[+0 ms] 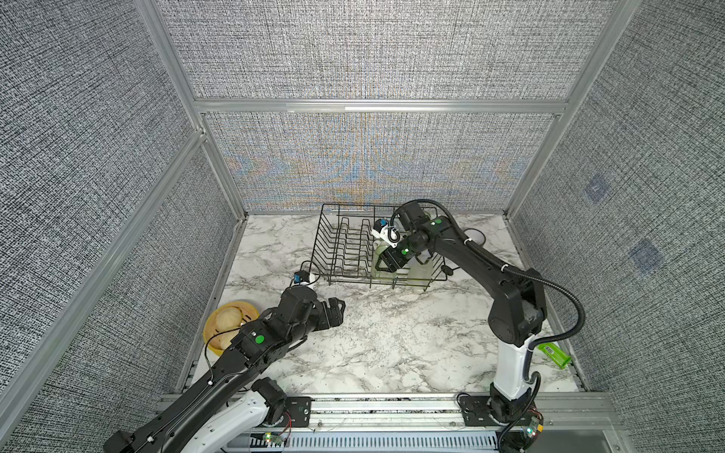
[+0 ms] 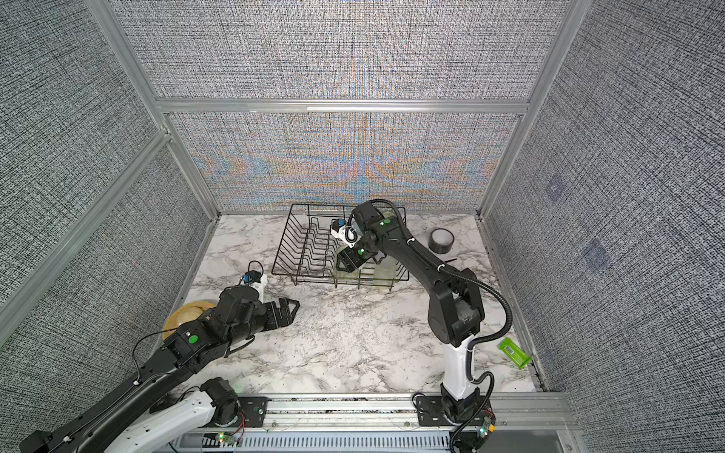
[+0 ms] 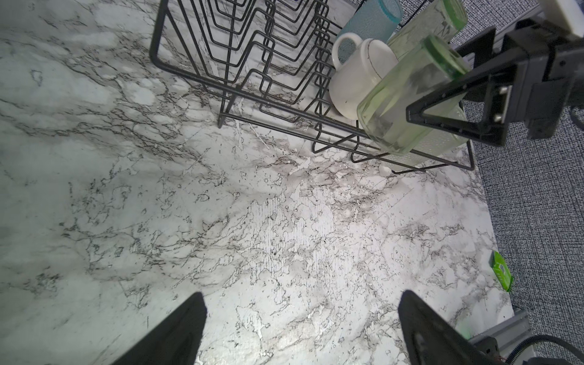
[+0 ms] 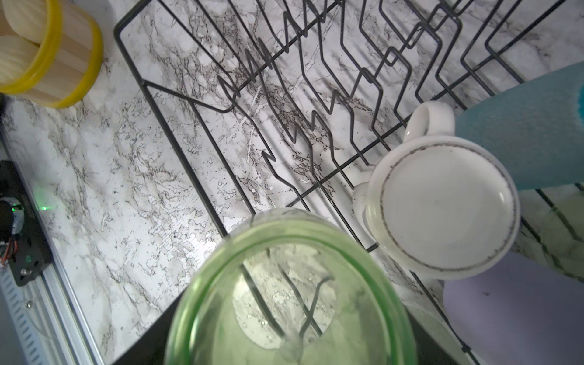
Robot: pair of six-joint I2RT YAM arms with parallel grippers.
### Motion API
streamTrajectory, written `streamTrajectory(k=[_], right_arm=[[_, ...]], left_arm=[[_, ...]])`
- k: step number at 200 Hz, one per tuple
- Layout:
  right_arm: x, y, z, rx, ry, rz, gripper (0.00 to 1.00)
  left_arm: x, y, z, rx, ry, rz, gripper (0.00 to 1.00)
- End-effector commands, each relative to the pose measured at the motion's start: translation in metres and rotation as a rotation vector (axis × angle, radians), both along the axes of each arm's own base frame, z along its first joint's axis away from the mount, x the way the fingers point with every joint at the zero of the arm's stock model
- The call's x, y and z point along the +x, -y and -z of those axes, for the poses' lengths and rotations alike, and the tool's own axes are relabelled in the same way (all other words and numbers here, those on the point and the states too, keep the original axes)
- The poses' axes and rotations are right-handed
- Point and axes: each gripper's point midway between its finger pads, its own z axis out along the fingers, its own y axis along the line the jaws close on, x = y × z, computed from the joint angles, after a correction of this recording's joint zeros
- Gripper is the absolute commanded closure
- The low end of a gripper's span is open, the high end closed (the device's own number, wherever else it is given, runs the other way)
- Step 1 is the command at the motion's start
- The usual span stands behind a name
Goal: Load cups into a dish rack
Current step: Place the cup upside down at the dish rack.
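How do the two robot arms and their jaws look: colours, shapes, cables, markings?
Both arms, left arm and right arm, are mostly black with a white lower link and round green dots. A ribbed black hose loops beside the right one. A small white camera unit sits at each wrist. The jaws are black, triangular open frames.

grey woven walls [image 1: 365,51], marble tabletop [image 1: 392,345]

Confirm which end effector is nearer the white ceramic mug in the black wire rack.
Right. Right end effector grips a translucent green tumbler beside the white mug in the wire rack; left end effector hangs open over marble tabletop, outside it.
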Motion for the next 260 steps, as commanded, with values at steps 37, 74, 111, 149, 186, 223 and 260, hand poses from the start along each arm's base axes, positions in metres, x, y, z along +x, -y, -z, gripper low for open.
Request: streamTrajectory(k=[37, 74, 111, 149, 186, 223, 260], right_arm=[[-0.031, 0.008, 0.011, -0.087, 0.078, -0.371, 0.35], [-0.016, 0.019, 0.021, -0.181, 0.085, -0.383, 0.34], [-0.007, 0.027, 0.019, -0.178, 0.065, -0.396, 0.35], [-0.006, 0.034, 0.015, -0.154, 0.078, -0.446, 0.35], [0.007, 0.044, 0.028, -0.25, 0.128, -0.475, 0.35], [0.03, 0.058, 0.038, -0.37, 0.175, -0.422, 0.34], [0.049, 0.065, 0.034, -0.429, 0.263, -0.376, 0.34]], left_arm=[[0.0, 0.0, 0.003, -0.009, 0.004, -0.003, 0.05], [0.001, 0.003, 0.004, -0.023, -0.001, 0.0, 0.05], [0.001, 0.004, 0.006, -0.017, -0.012, 0.004, 0.05], [0.001, 0.004, 0.007, -0.011, -0.012, 0.004, 0.05], [0.003, 0.006, 0.007, -0.002, -0.014, 0.008, 0.04], [0.004, 0.006, 0.009, 0.005, -0.017, 0.009, 0.04], [0.005, 0.006, 0.008, 0.009, -0.015, 0.009, 0.04]])
